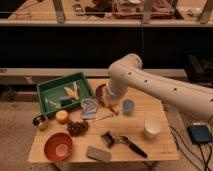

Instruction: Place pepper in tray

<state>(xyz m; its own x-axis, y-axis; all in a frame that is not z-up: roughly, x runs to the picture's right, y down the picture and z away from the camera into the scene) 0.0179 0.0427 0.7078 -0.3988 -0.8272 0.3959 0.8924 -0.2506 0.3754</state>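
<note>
Wooden table [161,148], centre of frame. My gripper [110,104] hangs near the right edge of the green tray [56,94], clenched on the orange-red pepper [113,109], which juts from its tips above the tabletop, outside the tray. Purple bowl [100,92] partly behind the arm; blue cup [128,106] just right.

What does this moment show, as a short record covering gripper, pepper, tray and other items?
gripper: gripper shut, high over the table just right of the tray
pepper: pepper at the gripper's tips, apparently held, not in the tray
tray: tray at the table's back left, a few pale items inside
nearby: purple bowl behind the gripper, blue cup to its right
front: orange bowl, grapes, white cup
task: placing not yet done
</note>
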